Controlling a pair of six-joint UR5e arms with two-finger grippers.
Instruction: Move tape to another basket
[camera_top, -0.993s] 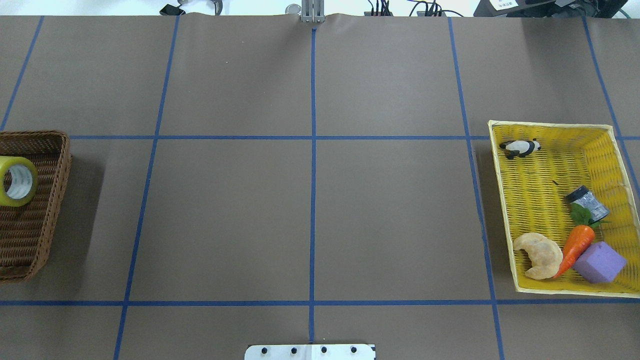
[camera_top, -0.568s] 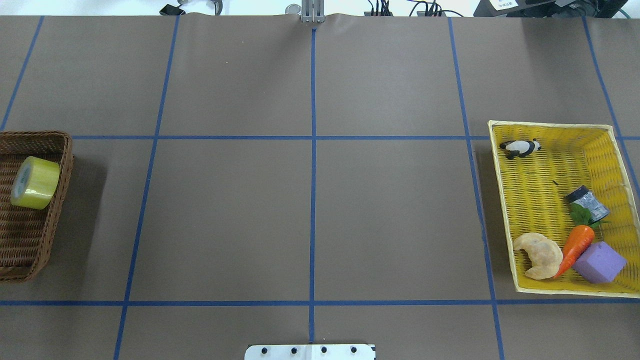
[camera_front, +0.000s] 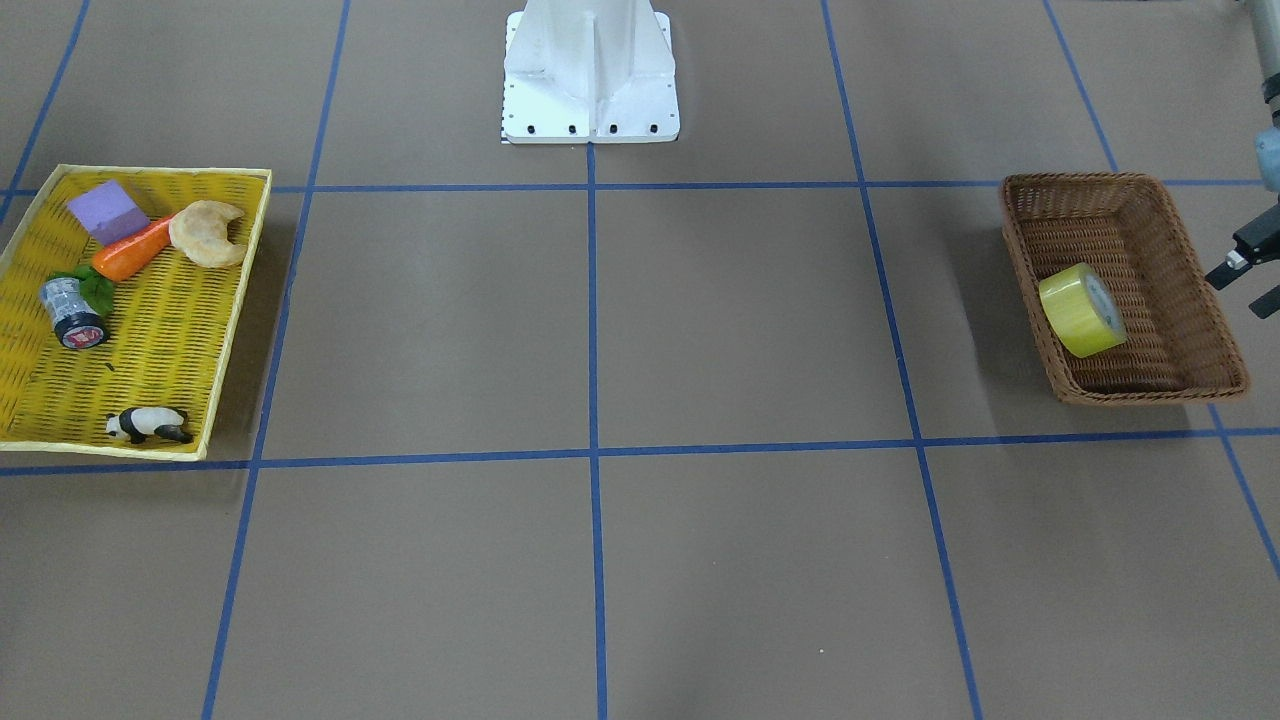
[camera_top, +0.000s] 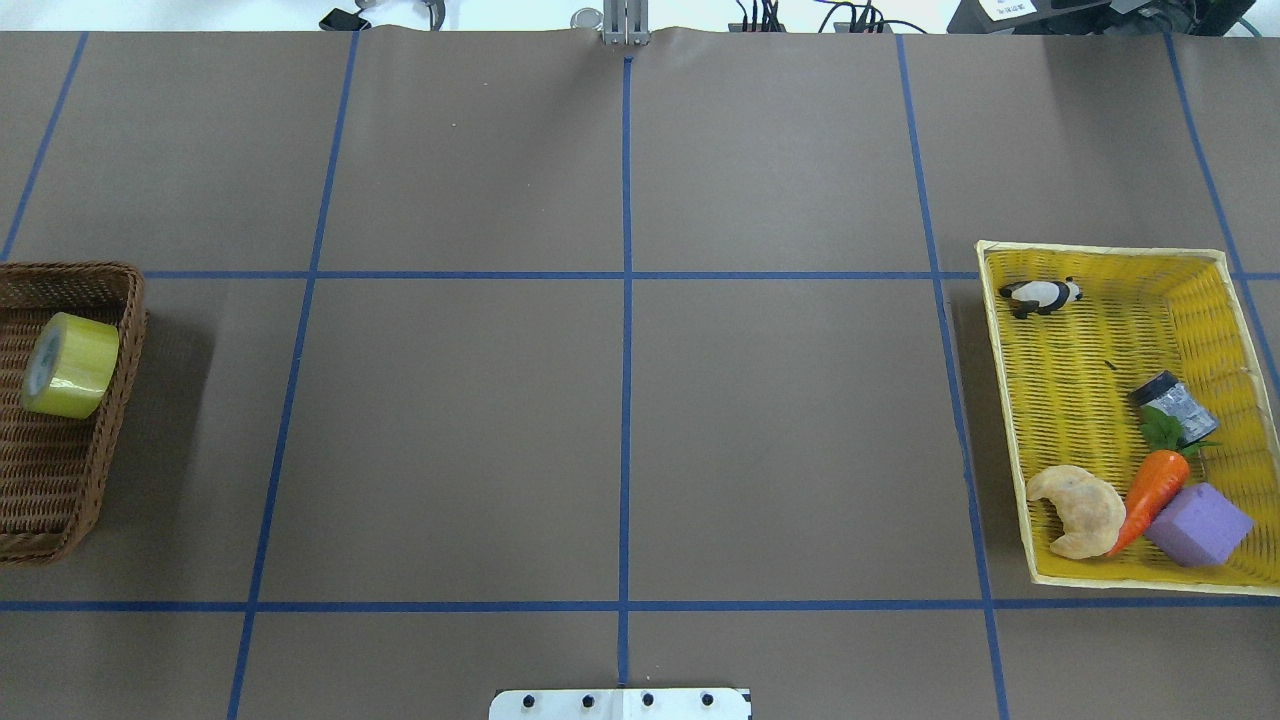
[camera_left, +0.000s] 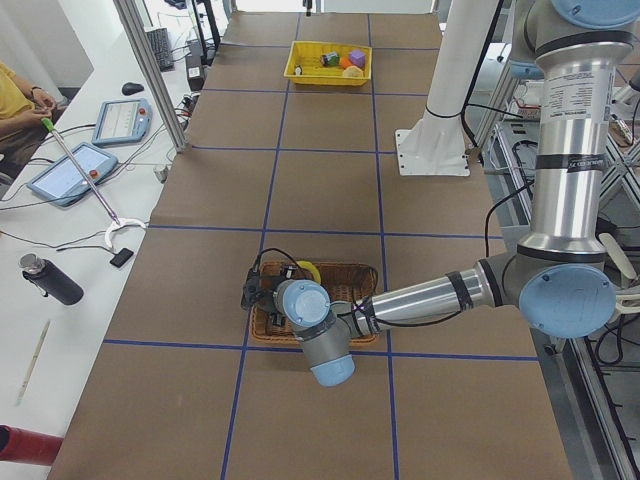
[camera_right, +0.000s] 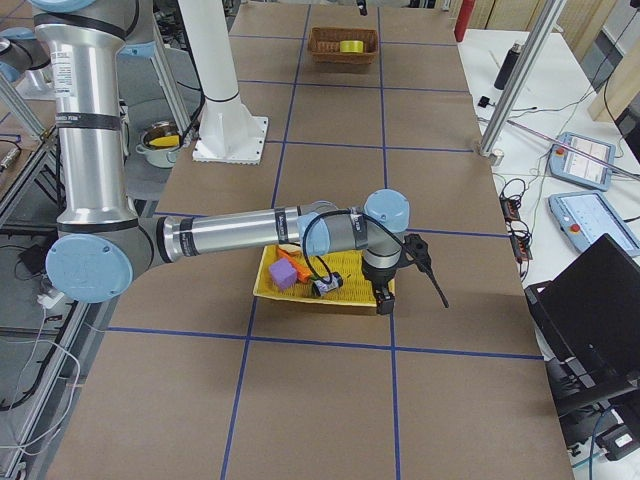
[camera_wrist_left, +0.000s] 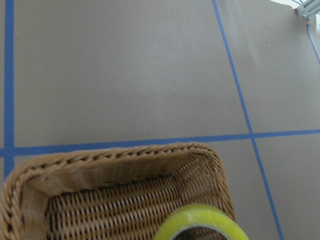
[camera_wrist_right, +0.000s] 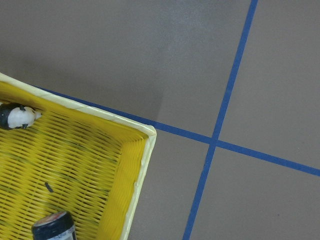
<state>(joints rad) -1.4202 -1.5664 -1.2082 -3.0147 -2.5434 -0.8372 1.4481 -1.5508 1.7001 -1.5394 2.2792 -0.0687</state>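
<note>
You will find nothing here that you can read. The red label on the end of the small silver-black cylinder in the yellow tray is too small to make out. The print on the whitish inner core of the tape is only a faint blur. The white tag on the dark equipment beyond the table's far edge, in the overhead view, is likewise illegible.

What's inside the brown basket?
Just the tape, a yellow roll lying near one long wall of the basket. Nothing else shows on its woven floor, though the patch under the roll is covered.
</note>
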